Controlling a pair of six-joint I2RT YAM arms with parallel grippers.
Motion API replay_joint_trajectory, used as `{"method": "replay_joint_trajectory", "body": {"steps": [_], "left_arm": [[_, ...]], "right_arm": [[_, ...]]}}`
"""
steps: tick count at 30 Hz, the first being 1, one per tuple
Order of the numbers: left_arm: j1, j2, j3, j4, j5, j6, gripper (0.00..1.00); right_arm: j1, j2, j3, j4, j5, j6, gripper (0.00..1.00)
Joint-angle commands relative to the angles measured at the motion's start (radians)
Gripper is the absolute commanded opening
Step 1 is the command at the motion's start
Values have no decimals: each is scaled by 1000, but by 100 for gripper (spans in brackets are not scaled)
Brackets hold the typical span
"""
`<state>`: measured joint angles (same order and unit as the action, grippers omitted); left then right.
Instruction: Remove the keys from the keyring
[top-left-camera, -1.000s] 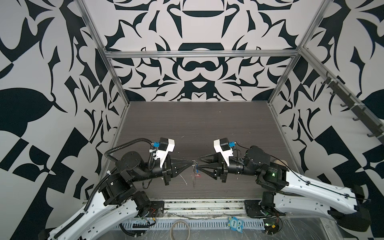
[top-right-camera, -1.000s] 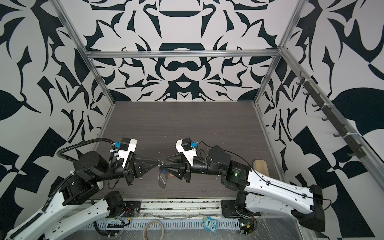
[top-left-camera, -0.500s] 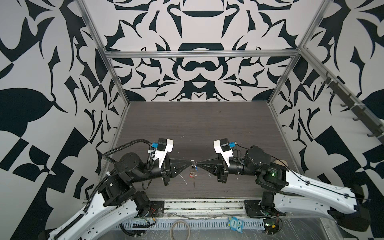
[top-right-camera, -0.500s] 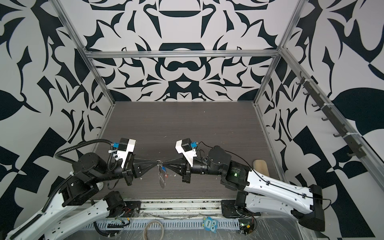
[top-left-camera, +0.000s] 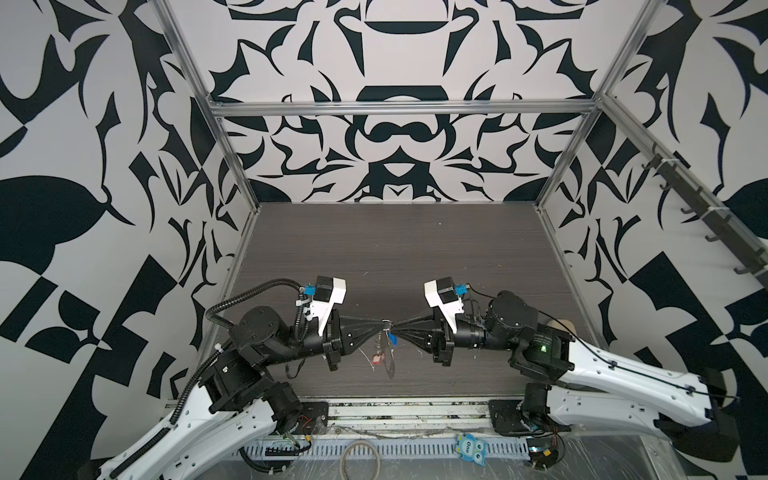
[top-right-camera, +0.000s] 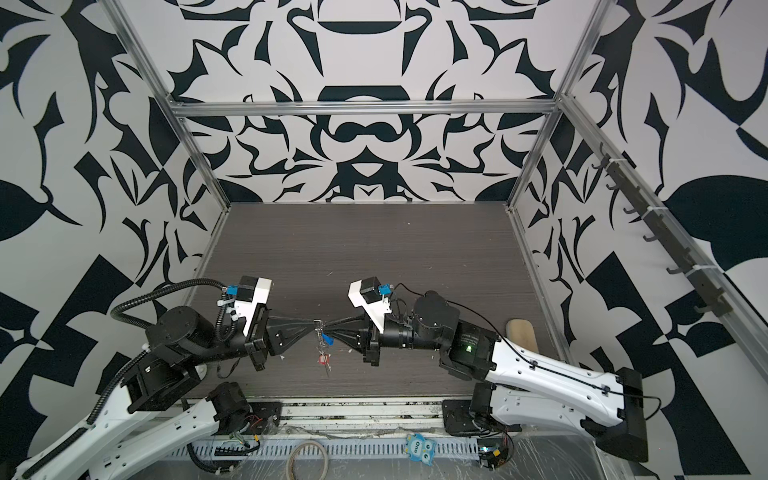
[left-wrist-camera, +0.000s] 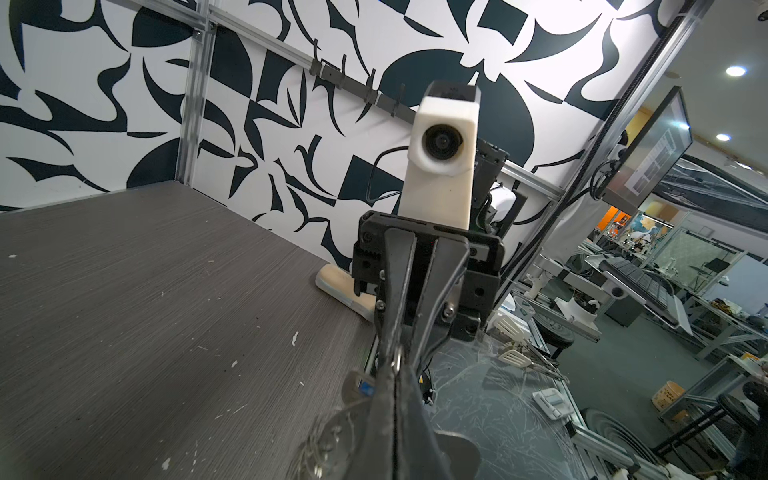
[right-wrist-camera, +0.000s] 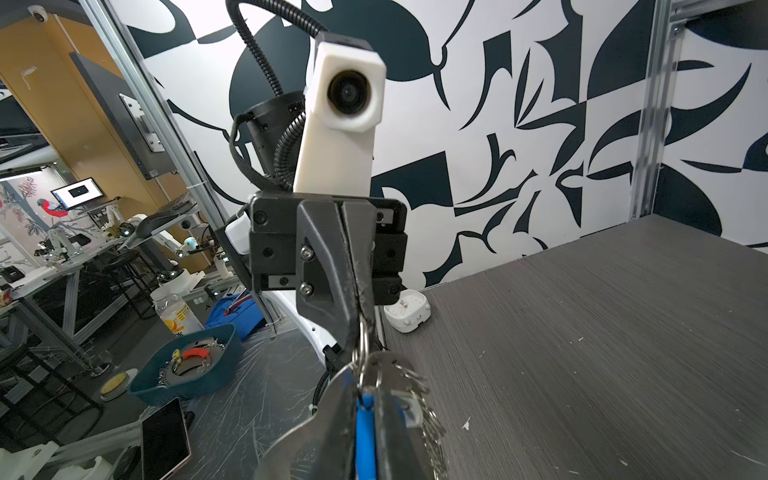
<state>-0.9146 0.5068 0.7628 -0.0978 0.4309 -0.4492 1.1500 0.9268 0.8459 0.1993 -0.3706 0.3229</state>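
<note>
We hold the work in the air over the front of the table (top-left-camera: 395, 249), both arms level and nose to nose, so that the bunch dangles free and a ring can be turned without dragging on the wood. Our left gripper (top-left-camera: 380, 326) has its fingers pressed flat together on the keyring (top-left-camera: 389, 365), pinching it by a split ring (right-wrist-camera: 363, 347); we judge it serves as the anchor. Our right gripper (top-left-camera: 395, 329) meets it tip to tip at that same spot. Its fingertips lie close together, with a slit further back through which the blue-tagged key (right-wrist-camera: 365, 432) shows in the right wrist view. We cannot tell whether they truly bite on ring or key, or merely flank it. We judge this arm is meant to work the key off while the other resists.

The keyring hangs from the pinch with its long axis near plumb, its far end pointing down at the table; whether that end touches the wood we cannot tell. The blue-tagged key sits just under the right fingertips. The red-tagged key (top-left-camera: 377, 358) hangs beside the keyring on the left gripper's side, long axis also downward, so both keys look to be attached yet
</note>
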Motion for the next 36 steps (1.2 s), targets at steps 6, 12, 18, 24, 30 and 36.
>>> {"method": "replay_joint_trajectory", "body": {"steps": [6,12,18,24,30,36], "left_arm": [[0,-7,1,55,14,-9,0],[0,-16,-5,78,6,-15,0],[0,-39,-22,131,-4,-35,0],[0,-52,-28,159,5,-44,0],[0,-60,-11,95,5,-20,0],[0,-74,-25,70,1,-11,0]], "right_arm": [[5,23,42,32,-12,3,41],[10,41,40,38,-15,10,28],[13,54,5,68,-7,38,14],[17,75,-49,106,9,85,10],[17,37,-23,43,3,73,32],[16,-54,45,-61,8,27,44]]}}
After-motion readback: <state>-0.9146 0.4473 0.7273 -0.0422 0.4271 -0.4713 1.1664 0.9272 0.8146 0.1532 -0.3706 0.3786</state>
